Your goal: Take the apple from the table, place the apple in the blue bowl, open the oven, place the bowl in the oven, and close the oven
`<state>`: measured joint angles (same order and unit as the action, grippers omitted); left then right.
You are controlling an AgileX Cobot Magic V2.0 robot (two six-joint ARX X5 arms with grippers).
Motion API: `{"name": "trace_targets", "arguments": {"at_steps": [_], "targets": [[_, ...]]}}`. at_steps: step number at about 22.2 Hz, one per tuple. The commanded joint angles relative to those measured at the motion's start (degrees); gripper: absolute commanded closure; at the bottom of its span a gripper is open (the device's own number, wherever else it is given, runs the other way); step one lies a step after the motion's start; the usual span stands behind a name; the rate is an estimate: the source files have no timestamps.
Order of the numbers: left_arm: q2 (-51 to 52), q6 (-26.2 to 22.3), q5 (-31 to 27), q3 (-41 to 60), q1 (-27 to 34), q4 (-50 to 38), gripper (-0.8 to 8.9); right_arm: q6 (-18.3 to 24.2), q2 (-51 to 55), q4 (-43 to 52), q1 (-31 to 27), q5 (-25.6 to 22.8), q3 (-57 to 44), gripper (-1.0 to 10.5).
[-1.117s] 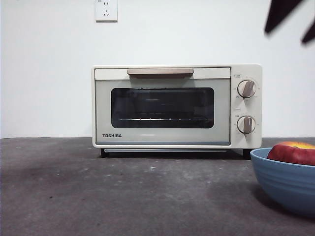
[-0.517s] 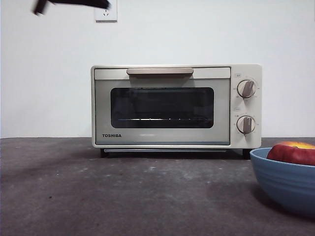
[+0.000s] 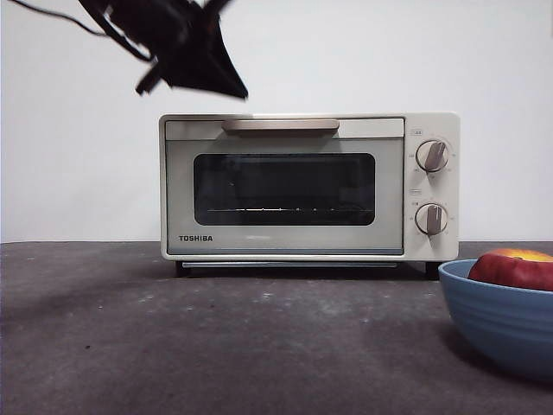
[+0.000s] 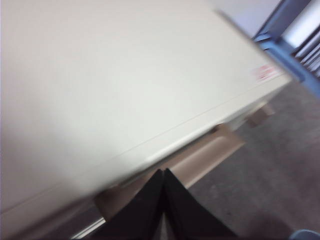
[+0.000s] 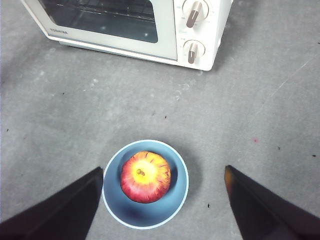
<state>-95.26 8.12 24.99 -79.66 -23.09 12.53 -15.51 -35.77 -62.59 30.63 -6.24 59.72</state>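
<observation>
The oven [image 3: 309,187] stood shut at the back of the table [image 3: 216,346], and its door was the thing I had to work next. I judged that door stiff and hinged low, the glass best left alone, so the hold belonged on the bar handle [image 3: 281,126] along its top edge, pulled out and down. The left gripper [image 4: 163,176] hung above the oven's top left corner, just over that handle, its jaws pressed together with nothing between them. The apple [image 5: 145,176] already sat in the bowl [image 5: 180,192], which stood on the table well in front of the oven's knob end. I reckoned the bowl rigid and smooth, safest taken by its rim. The right gripper [image 5: 164,176] hovered high over it, jaws spread wide, holding nothing. I counted one oven, two knobs [image 3: 432,156], one bowl, one apple.
</observation>
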Motion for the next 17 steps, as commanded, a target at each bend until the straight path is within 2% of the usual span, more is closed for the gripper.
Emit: {"name": "trace_targets", "arguments": {"at_steps": [1, 9, 17], "targets": [[-2.6, -1.4, -1.2, -1.5, -0.9, -2.7, 8.07, -0.8, -0.4, 0.3, 0.2, -0.3, 0.6, 5.6], [-5.6, -2.1, -4.5, -1.5, -2.5, -4.5, 8.07, -0.9, -0.4, 0.2, 0.2, -1.3, 0.6, 5.6], [-5.7, -3.6, -4.5, -1.5, -5.4, 5.4, 8.07, -1.3, -0.5, -0.4, 0.2, -1.3, 0.6, 5.7]]}}
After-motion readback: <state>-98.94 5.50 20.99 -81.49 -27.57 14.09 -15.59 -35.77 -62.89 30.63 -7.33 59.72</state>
